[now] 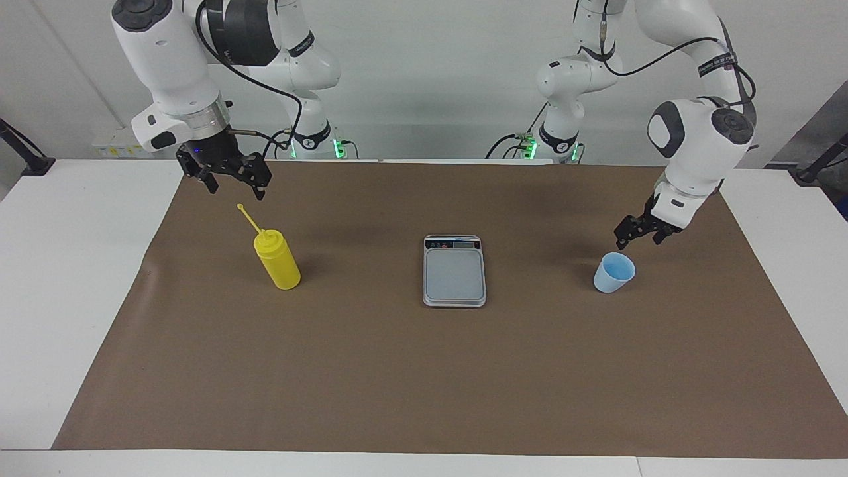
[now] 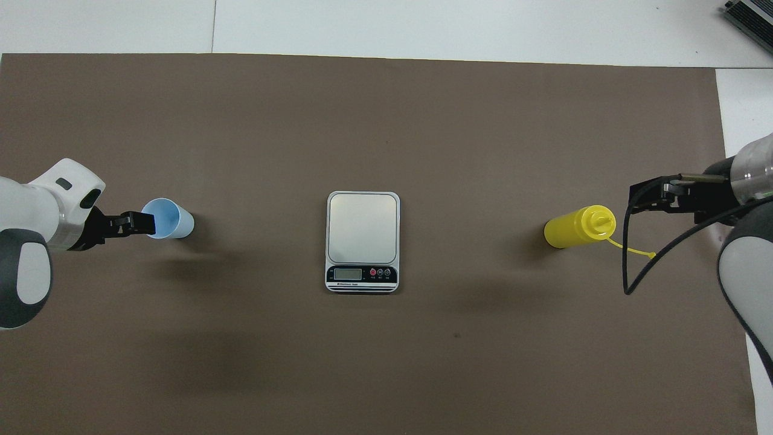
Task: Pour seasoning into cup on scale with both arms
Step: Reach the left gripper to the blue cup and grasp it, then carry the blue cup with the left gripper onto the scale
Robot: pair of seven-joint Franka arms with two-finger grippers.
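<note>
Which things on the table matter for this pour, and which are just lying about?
For the job:
- yellow seasoning bottle, upright, unheld
- blue cup, not yet on the scale
- scale, plate bare
- left gripper, open by the cup
- right gripper, open, waiting above the bottle

Lying about:
- brown mat only

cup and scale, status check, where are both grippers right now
Left gripper open, just above the blue cup, not gripping. Right gripper open, waiting over the mat by the yellow squeeze bottle. Scale bare, cup not on it. Nothing in the way.
</note>
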